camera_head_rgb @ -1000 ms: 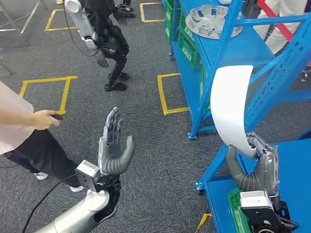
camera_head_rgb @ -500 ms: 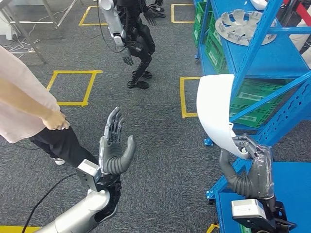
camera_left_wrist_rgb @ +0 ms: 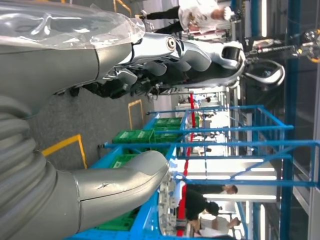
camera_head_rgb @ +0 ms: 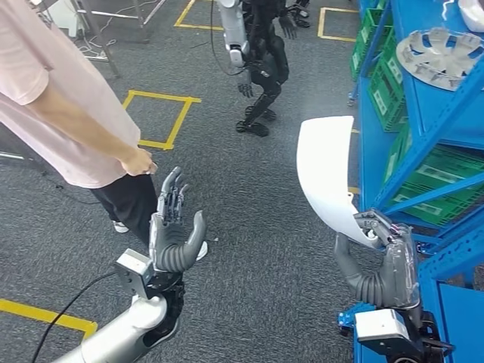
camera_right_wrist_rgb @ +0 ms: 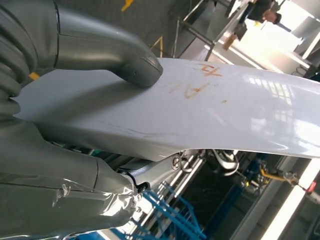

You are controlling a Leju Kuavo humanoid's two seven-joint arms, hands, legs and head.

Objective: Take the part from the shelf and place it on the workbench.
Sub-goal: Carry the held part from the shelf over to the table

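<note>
a white curved part (camera_head_rgb: 327,174) is held upright by the right hand (camera_head_rgb: 383,261) above the grey carpet floor (camera_head_rgb: 268,249), just beside the blue shelf (camera_head_rgb: 425,121). its lower edge is pinched between the thumb and the fingers (camera_head_rgb: 373,224); in the right wrist view the thumb is pressed on the part's glossy face, near orange handwriting (camera_right_wrist_rgb: 196,86). the left hand (camera_head_rgb: 171,227) is raised palm inward over the floor, its fingers spread and nothing gripped. a round silver perforated disc (camera_head_rgb: 442,57) is seen lying on an upper level of the shelf, and green crates (camera_head_rgb: 439,181) are stored on the lower levels. a person in a pink top and dark trousers (camera_head_rgb: 68,113) is seen at the left, one hand (camera_head_rgb: 138,161) just beyond the left hand's fingertips. a second, dark humanoid robot (camera_head_rgb: 257,53) is standing farther off beside yellow floor markings (camera_head_rgb: 165,117).
</note>
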